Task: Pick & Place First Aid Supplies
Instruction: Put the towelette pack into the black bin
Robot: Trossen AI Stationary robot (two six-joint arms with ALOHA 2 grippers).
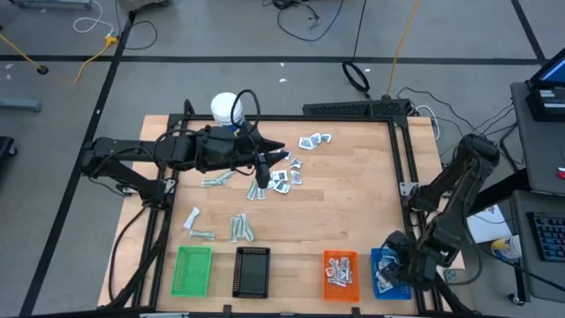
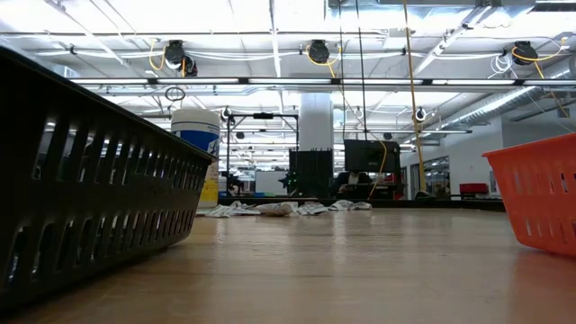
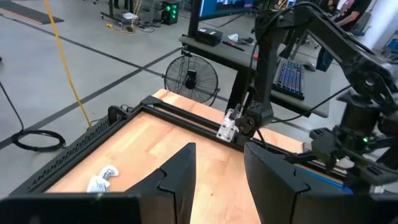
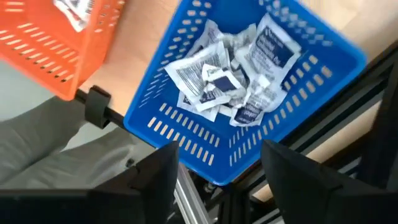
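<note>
Much of the scene is hidden at table level: the black tray (image 2: 90, 180) fills the near side of the low view, the orange tray (image 2: 538, 193) is cut off at the edge, and the loose first aid supplies (image 2: 286, 208) show only as a pale, indistinct heap far across the wooden table (image 2: 342, 270), beside the white bottle (image 2: 196, 144). Neither arm appears there.

From above, the right gripper (image 1: 399, 259) hangs over the blue tray (image 1: 387, 284) at the table's front right corner, its arm folded back on itself and covering part of the tray. Its wrist camera looks down between two parted, empty fingers (image 4: 155, 180) onto white-and-blue sachets (image 4: 224, 78) piled in that tray.

The left arm reaches out level across the table's rear, its gripper (image 1: 262, 174) poised above scattered packets (image 1: 284, 179) near the middle. Its fingers (image 3: 180, 177) stand partly apart with nothing seen between them; the table directly beneath is hidden by them.

More packets lie by the rear rail (image 1: 314, 140) and behind the green tray (image 1: 193, 270). Print on them cannot be read.
</note>
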